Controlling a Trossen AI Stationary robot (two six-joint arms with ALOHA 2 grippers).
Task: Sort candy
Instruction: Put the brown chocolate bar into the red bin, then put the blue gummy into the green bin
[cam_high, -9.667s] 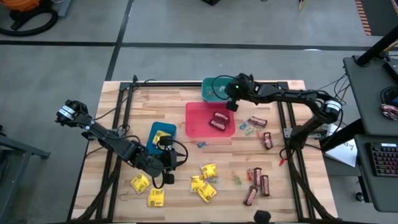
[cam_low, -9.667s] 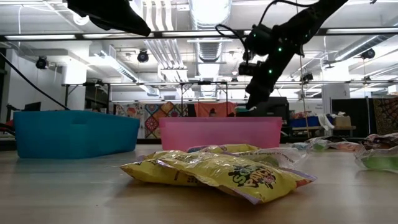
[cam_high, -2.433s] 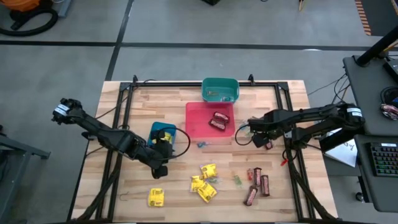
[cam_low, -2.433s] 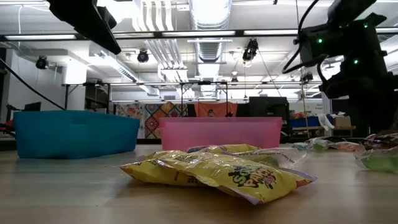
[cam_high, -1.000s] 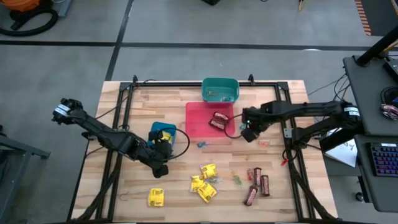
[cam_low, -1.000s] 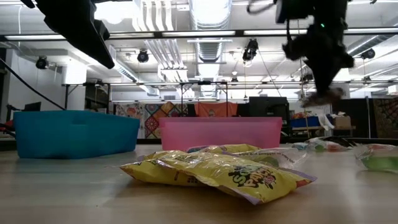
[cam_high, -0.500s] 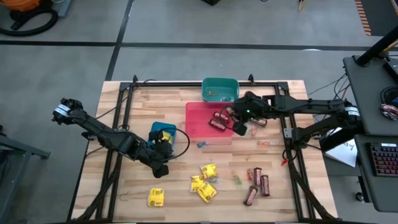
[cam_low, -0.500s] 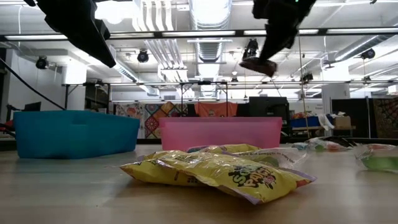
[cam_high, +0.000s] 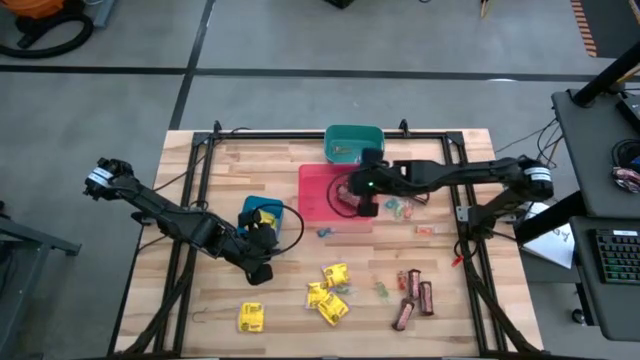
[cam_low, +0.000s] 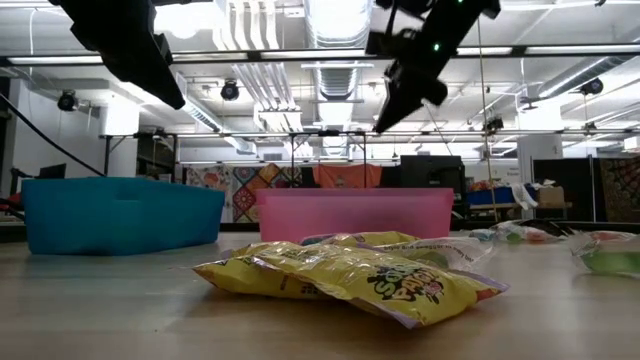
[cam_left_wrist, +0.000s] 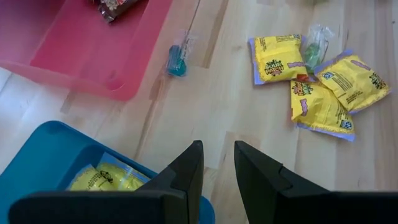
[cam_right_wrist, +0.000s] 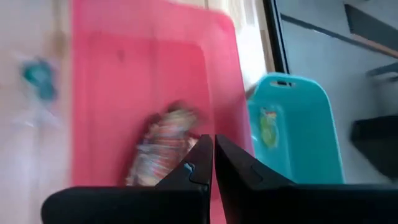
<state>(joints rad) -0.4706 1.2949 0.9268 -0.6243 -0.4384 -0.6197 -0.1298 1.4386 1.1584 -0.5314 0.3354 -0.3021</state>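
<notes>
Overhead: right gripper (cam_high: 364, 197) over the red bin (cam_high: 318, 198), above the brown bars (cam_high: 347, 193) lying inside; fingers (cam_right_wrist: 198, 165) pressed together, nothing visibly between them. Left gripper (cam_high: 262, 258) hanging beside the blue bin (cam_high: 251, 208), fingers (cam_left_wrist: 186, 171) a little apart, nothing pinched. Yellow packet (cam_left_wrist: 102, 178) in the blue bin, more yellow packets (cam_high: 327, 293) loose on the table (cam_high: 275, 160), further dark bars (cam_high: 413, 293) toward the right front. Teal bin (cam_high: 353, 143) at the far edge.
</notes>
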